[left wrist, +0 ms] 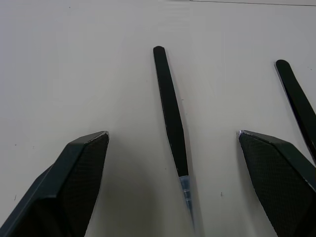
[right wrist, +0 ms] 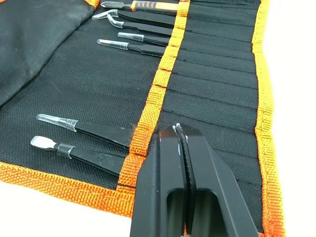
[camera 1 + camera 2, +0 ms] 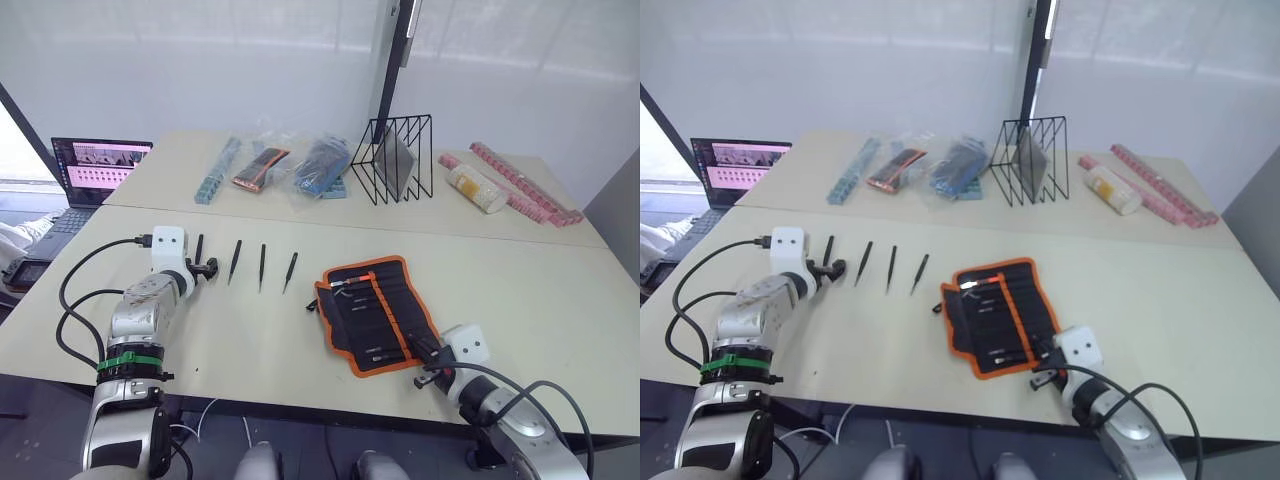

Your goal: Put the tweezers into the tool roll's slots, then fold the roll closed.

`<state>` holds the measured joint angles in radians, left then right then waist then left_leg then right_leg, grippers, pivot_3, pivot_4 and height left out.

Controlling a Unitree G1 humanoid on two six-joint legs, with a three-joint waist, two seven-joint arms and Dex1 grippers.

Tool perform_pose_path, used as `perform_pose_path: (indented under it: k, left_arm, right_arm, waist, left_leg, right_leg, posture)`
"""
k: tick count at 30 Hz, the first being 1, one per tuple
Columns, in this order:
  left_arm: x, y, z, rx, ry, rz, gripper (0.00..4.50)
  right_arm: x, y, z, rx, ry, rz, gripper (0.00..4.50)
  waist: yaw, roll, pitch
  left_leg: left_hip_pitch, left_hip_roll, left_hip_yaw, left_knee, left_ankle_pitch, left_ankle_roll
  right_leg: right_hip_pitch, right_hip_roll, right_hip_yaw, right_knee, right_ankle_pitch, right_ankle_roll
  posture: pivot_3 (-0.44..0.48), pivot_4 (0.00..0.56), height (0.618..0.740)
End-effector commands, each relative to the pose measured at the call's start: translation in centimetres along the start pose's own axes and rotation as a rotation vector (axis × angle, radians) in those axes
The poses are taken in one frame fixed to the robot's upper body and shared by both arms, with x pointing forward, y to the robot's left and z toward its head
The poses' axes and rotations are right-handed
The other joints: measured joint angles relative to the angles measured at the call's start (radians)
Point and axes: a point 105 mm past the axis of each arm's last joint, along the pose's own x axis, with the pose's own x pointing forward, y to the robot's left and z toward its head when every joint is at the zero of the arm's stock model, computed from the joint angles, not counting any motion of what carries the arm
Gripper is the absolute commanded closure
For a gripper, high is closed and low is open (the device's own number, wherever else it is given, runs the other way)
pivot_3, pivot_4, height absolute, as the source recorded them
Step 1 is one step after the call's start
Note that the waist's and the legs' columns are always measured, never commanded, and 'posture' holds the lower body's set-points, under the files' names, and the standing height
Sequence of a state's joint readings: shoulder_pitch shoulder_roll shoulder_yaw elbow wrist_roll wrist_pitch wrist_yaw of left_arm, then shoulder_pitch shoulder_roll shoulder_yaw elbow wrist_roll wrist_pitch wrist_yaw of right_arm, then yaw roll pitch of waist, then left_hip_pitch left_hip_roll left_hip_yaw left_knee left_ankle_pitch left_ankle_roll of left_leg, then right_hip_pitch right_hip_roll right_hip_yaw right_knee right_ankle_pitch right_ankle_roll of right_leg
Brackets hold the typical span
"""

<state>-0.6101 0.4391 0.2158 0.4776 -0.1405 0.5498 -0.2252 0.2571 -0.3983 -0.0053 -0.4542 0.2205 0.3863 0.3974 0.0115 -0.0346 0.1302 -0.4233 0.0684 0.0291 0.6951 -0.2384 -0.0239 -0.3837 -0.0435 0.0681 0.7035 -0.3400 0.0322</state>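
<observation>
Tool roll [image 3: 379, 313] lies opened flat on the bench [image 3: 520, 290], orange trim all round, twd the robot's right. Slots [image 2: 217, 94] run in a row past the orange mid band; several tools already sit in them, clear-capped tips sticking out onto the black inner face, incl. two nr the roll's near edge and a cluster at the far end.

R pincer [image 2: 181, 136] is over the roll's near edge, fingers pressed together w/ nothing visible between them, tip just above the slot row beside the orange band.

Four loose tweezers [image 3: 262, 266] lie on the bare bench left of the roll, roughly parallel, well apart from it. L pincer [image 1: 173, 148] is spread wide and straddles the leftmost one [image 1: 170, 111], one finger each side, not touching it. That one's pointed end, w/ what looks like a clear cap (blurred, hard to be sure), points back twd the wrist. The next tweezers [image 1: 297, 101] lies just outside one finger.

Far side of bench: black wire rack [image 3: 395, 160], bagged packets [image 3: 262, 168], laptop [image 3: 95, 170] at far left.
</observation>
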Motion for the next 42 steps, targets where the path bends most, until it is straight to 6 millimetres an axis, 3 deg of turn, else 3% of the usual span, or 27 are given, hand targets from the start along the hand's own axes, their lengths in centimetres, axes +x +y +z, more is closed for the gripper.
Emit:
perform_pose_path:
  k: [1, 10, 15, 18, 21, 24, 29, 33, 38, 42]
  left_arm:
    - [0.6, -0.8, -2.6, -0.005, 0.083, -0.028, 1.51]
    - [0.3, -0.9, -2.9, -0.043, 0.079, -0.024, 4.48]
    - [-0.4, -0.6, -0.7, 0.018, -0.031, -0.008, 4.48]
    - [-1.4, -0.5, 2.5, 0.095, -0.175, 0.006, 4.48]
    - [-3.2, -2.6, 6.7, 0.206, -0.331, -0.095, 4.48]
    - [-4.9, -6.7, 8.9, 0.258, -0.38, -0.313, 4.48]
    - [-7.3, -13.6, 9.3, 0.386, -0.341, -0.677, 4.48]
    - [-8.7, -18.2, 8.7, 0.362, -0.251, -0.923, 4.48]
    - [-9.4, -22.3, 6.9, 0.408, -0.114, -1.054, 4.48]
    - [-10.0, -23.4, 5.2, 0.505, -0.028, -1.113, 4.48]
  right_arm:
    - [-0.1, -0.1, -1.0, 0.018, 0.053, -0.01, 4.5]
    - [-0.1, -0.2, -0.4, 0.013, 0.051, -0.01, 4.5]
    - [-0.1, -0.1, -0.1, 0.012, 0.054, -0.007, 4.5]
    - [-0.2, -0.1, 0.1, 0.011, 0.056, -0.006, 4.5]
    - [-0.2, 0.0, 0.1, 0.008, 0.061, -0.002, 4.5]
    - [-0.3, 0.1, -0.1, 0.007, 0.071, 0.002, 4.5]
    - [-0.1, 0.7, -0.5, 0.005, 0.09, 0.013, 4.5]
    - [0.0, 1.1, -0.6, 0.01, 0.093, 0.014, 4.5]
    - [0.0, 1.4, -0.6, 0.03, 0.085, -0.009, 4.5]
    - [0.0, 1.5, -0.4, 0.035, 0.072, -0.019, 4.5]
  waist:
    - [0.0, 0.001, -0.001]
    - [0.001, 0.002, -0.001]
    - [-0.001, 0.002, -0.001]
    - [-0.001, 0.001, 0.0]
    - [0.0, -0.004, 0.003]
    - [0.0, -0.006, 0.004]
    - [-0.002, -0.005, 0.004]
    - [-0.005, -0.005, 0.004]
    - [-0.013, -0.005, 0.004]
    - [-0.022, -0.003, 0.005]
  left_leg:
    - [0.0, 0.0, 0.0, 0.0, 0.0, 0.0]
    - [0.0, -0.001, 0.0, 0.0, 0.0, 0.0]
    - [-0.001, -0.001, 0.0, 0.0, 0.0, 0.0]
    - [-0.003, 0.0, 0.0, -0.001, 0.0, 0.0]
    - [-0.006, 0.0, -0.001, 0.0, 0.001, 0.0]
    - [-0.008, 0.0, -0.001, 0.0, 0.001, -0.002]
    - [-0.007, 0.0, -0.001, 0.0, 0.001, -0.002]
    - [-0.007, 0.0, -0.001, 0.0, 0.001, -0.001]
    - [-0.008, 0.0, -0.002, -0.001, 0.001, -0.001]
    - [-0.007, 0.0, -0.003, -0.001, 0.001, -0.001]
  right_leg:
    - [0.0, 0.0, 0.0, 0.0, 0.0, 0.0]
    - [0.001, 0.0, 0.0, -0.001, 0.0, 0.001]
    - [0.0, 0.0, 0.001, -0.001, 0.0, 0.001]
    - [-0.002, 0.0, 0.001, -0.001, 0.0, 0.001]
    - [-0.004, 0.001, 0.0, -0.001, 0.0, 0.001]
    - [-0.005, 0.001, 0.0, -0.002, 0.0, 0.001]
    - [-0.004, 0.001, 0.0, -0.002, 0.0, 0.001]
    - [-0.004, 0.001, 0.0, -0.002, 0.0, 0.001]
    - [-0.004, 0.002, 0.001, -0.002, 0.0, 0.001]
    - [-0.004, 0.002, 0.001, -0.003, 0.0, 0.001]
  posture:
    - [0.0, 0.15, 0.684]
    - [0.0, 0.15, 0.684]
    - [0.0, 0.15, 0.684]
    - [0.0, 0.15, 0.684]
    - [0.0, 0.15, 0.684]
    - [0.0, 0.15, 0.684]
    - [0.0, 0.15, 0.684]
    - [0.0, 0.15, 0.684]
    - [0.0, 0.15, 0.684]
    - [0.0, 0.15, 0.684]
